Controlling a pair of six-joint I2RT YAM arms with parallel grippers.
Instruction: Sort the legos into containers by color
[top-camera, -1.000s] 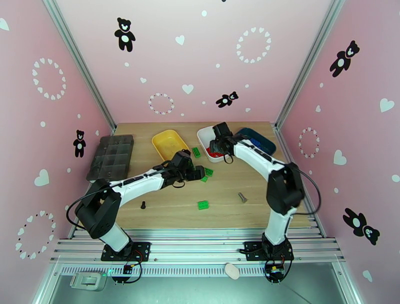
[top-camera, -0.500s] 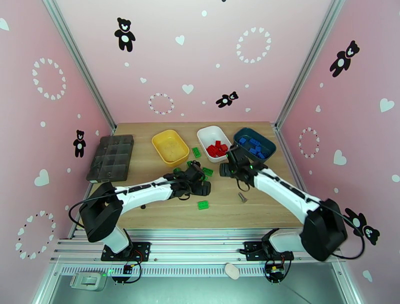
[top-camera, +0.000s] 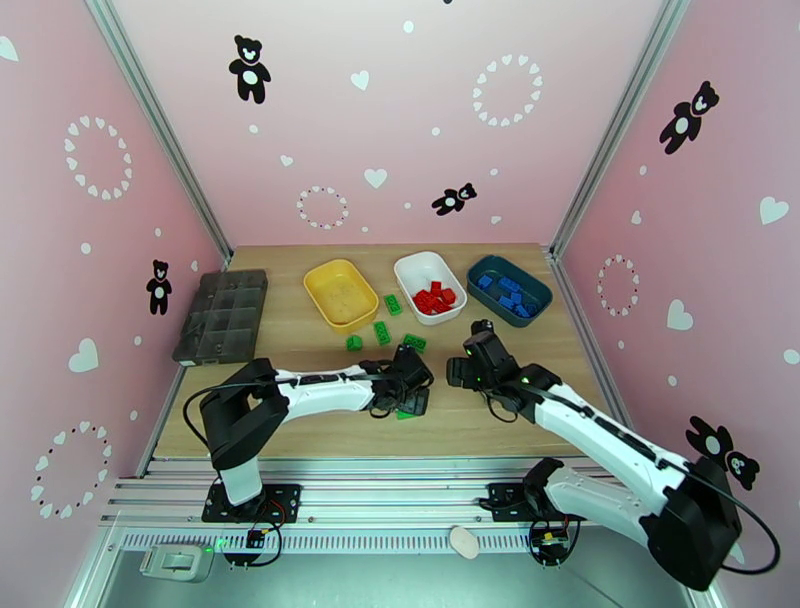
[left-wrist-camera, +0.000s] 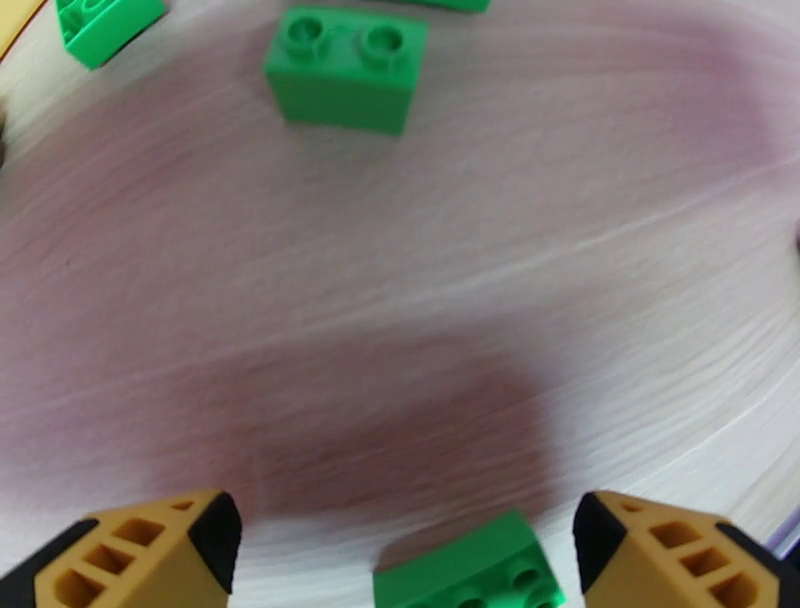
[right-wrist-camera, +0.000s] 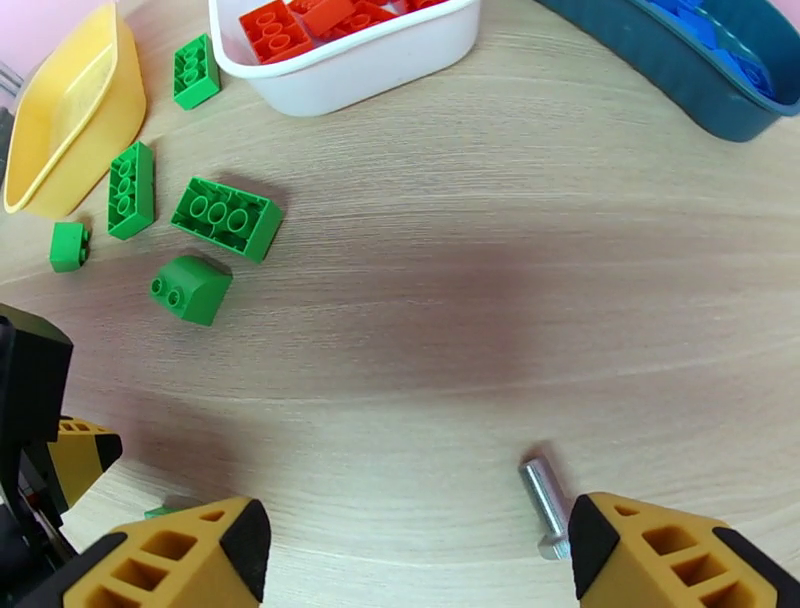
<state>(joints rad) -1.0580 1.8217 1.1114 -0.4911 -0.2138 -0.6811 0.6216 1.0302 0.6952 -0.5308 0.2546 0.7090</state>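
Several green legos lie loose on the table: one (top-camera: 393, 304) beside the yellow tub (top-camera: 341, 293), others (top-camera: 382, 332) (top-camera: 414, 343) nearer me. My left gripper (top-camera: 410, 398) is open and low over the nearest green brick (left-wrist-camera: 470, 575), which sits between its fingers (left-wrist-camera: 140, 550). Further ahead of it lies another green brick (left-wrist-camera: 345, 68). My right gripper (right-wrist-camera: 410, 540) is open and empty, hovering over bare wood beside a screw (right-wrist-camera: 545, 505). The white tub (top-camera: 430, 287) holds red legos (right-wrist-camera: 300, 20), and the teal tub (top-camera: 509, 289) holds blue ones.
A dark grey organizer tray (top-camera: 220, 315) sits at the far left. My two grippers are close together near the table's middle, and the left gripper (right-wrist-camera: 40, 440) shows at the edge of the right wrist view. Bare wood stretches along the right side.
My right gripper has pulled back from the white tub toward the table's middle front. My left gripper has slid right and nearer, down over the front green brick.
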